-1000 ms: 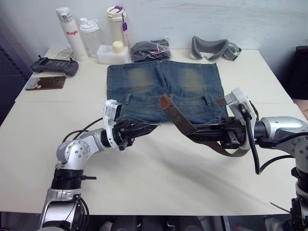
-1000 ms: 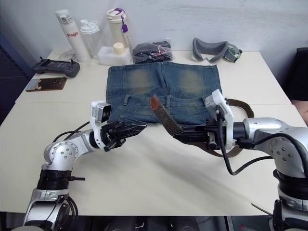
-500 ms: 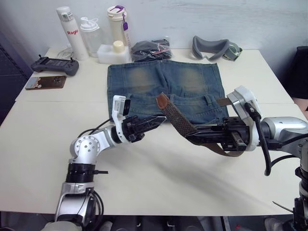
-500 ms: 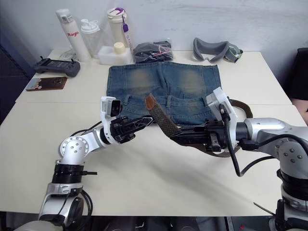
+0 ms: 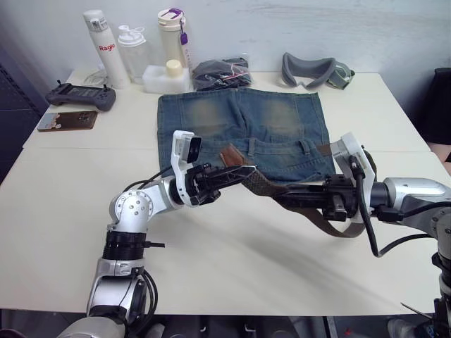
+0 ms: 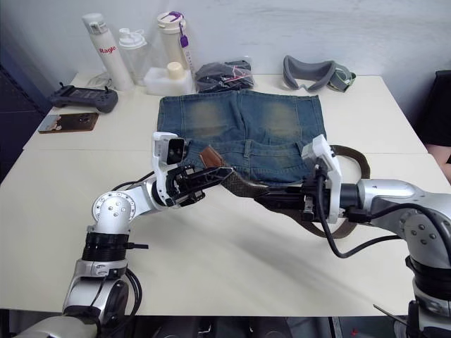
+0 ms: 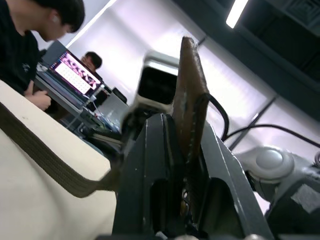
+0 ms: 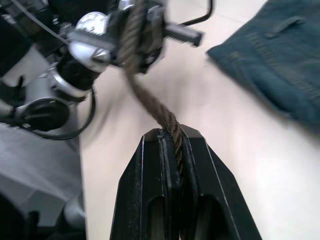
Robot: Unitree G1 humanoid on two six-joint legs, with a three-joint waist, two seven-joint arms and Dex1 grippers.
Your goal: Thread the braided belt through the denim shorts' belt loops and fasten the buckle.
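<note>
My left gripper (image 5: 232, 171) has now closed on the tan leather tip of the dark-brown braided belt (image 5: 264, 184), over the faded blue denim shorts (image 5: 239, 127). My right gripper (image 5: 285, 194) stays clamped further along. With 2 grips, I can aim for a loop.

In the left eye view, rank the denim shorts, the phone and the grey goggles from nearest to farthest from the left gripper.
From the left gripper:
1. Denim shorts, directly behind it.
2. Grey goggles, at the table's back right.
3. Phone, far off to its left.
</note>
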